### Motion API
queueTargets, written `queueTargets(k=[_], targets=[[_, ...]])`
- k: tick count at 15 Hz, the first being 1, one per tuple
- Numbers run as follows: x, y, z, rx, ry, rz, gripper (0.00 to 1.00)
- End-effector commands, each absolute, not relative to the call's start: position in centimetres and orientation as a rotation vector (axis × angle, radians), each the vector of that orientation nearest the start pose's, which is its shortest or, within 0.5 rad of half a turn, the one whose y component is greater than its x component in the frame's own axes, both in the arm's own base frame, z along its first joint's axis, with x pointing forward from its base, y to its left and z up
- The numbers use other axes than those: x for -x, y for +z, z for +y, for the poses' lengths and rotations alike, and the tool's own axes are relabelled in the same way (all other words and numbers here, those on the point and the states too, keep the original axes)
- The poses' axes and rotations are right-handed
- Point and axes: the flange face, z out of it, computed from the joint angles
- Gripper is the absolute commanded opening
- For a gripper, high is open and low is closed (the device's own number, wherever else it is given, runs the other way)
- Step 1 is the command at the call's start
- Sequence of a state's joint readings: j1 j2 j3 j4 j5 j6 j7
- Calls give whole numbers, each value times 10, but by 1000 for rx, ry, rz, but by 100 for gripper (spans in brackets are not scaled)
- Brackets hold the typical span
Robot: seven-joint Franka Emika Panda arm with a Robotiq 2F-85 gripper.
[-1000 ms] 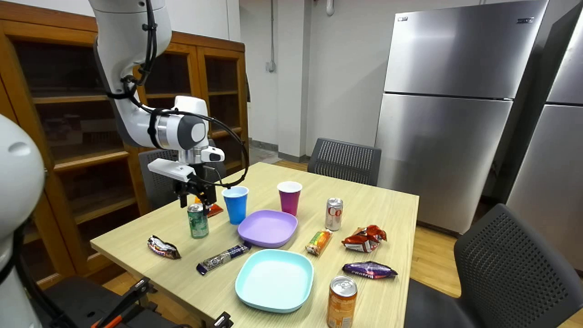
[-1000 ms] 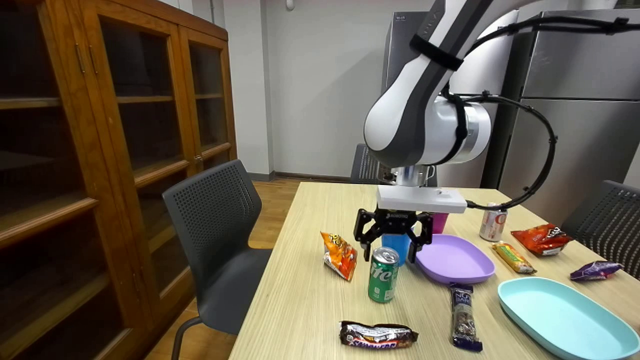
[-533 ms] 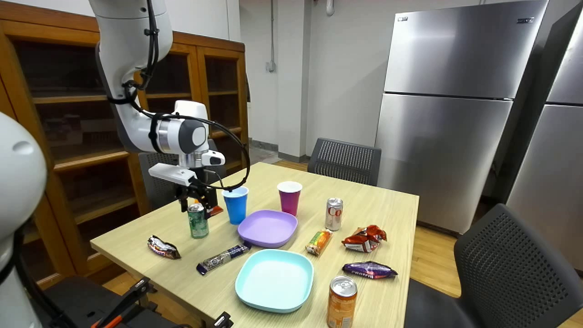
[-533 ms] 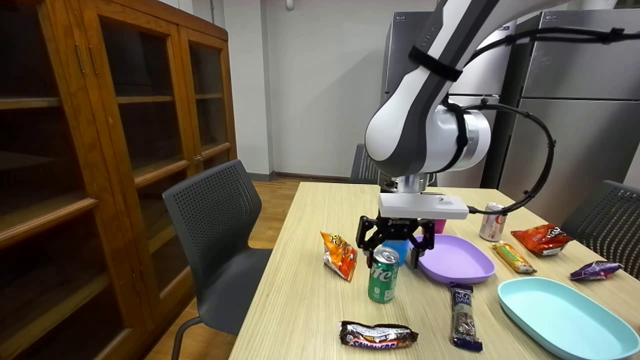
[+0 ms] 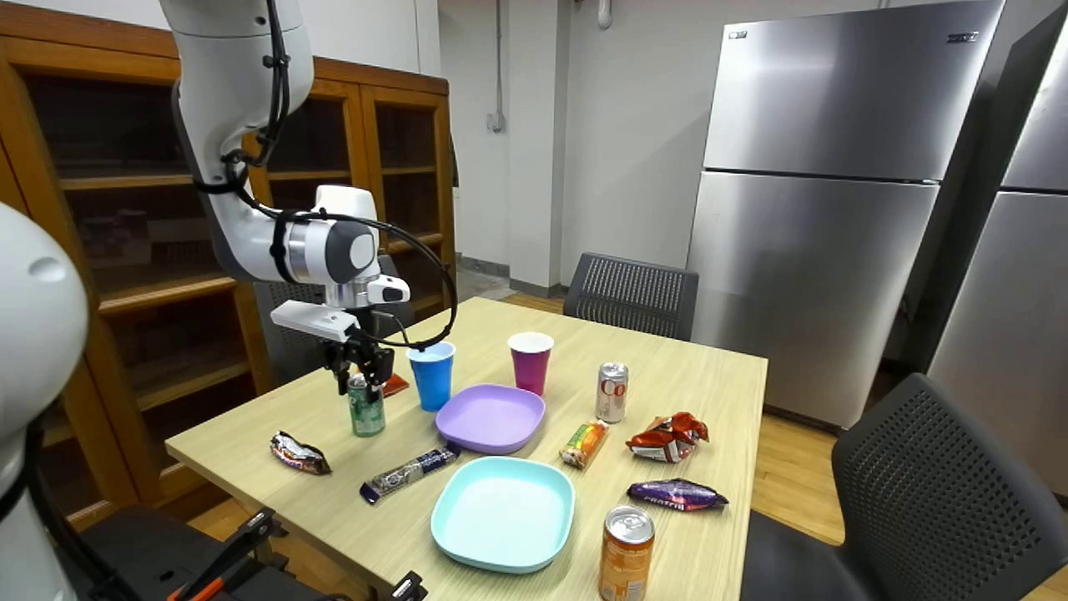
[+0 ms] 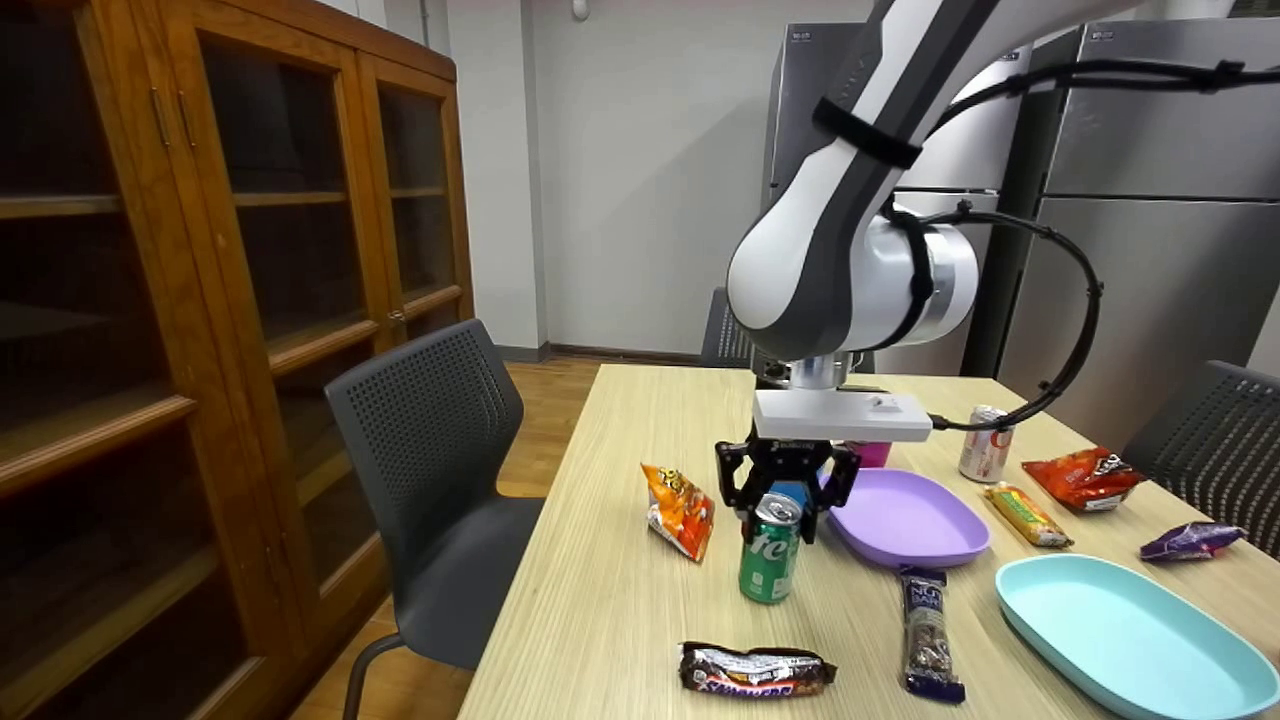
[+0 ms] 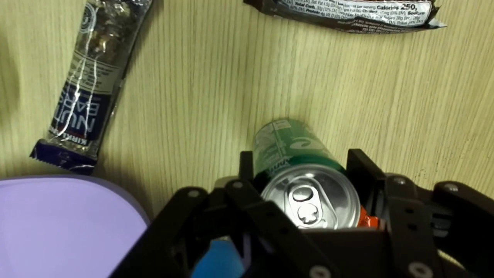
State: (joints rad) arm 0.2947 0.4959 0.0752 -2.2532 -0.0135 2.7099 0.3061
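Observation:
A green soda can [image 6: 768, 578] stands on the table, its top leaning slightly toward the blue cup's side. My gripper [image 6: 778, 530] points down over it, with a finger against each side of its upper part. In the wrist view, the can's silver lid and green side [image 7: 294, 141] fill the space between the black fingers [image 7: 362, 170]. Behind the can, in both exterior views, are an orange chip bag [image 6: 682, 512] and a blue cup [image 5: 431, 380], the cup partly covered by the gripper in an exterior view. The can's lower part is in view and rests on the table.
Nearby lie a dark chocolate bar [image 6: 756, 672], a nut bar [image 6: 925, 630] and a purple plate [image 5: 491, 417]. Farther off are a teal plate [image 5: 503, 516], magenta cup [image 5: 531, 367], silver can [image 5: 612, 392], orange can [image 5: 627, 555] and several snack packs. Chairs stand around the table.
My gripper has come down a little around the green can, and its fingers have moved in from wide apart to the can's sides. The can has shifted slightly and now leans a bit.

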Motion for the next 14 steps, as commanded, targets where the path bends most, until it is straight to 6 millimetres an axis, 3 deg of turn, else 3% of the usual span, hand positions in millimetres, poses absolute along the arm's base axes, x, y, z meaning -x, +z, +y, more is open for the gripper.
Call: queueTargets(k=[1, 7, 14], targets=[[-497, 139, 191, 3134, 27, -128, 37], [-493, 148, 192, 3132, 6, -145, 37], [-481, 184, 192, 3110, -23, -176, 37]])
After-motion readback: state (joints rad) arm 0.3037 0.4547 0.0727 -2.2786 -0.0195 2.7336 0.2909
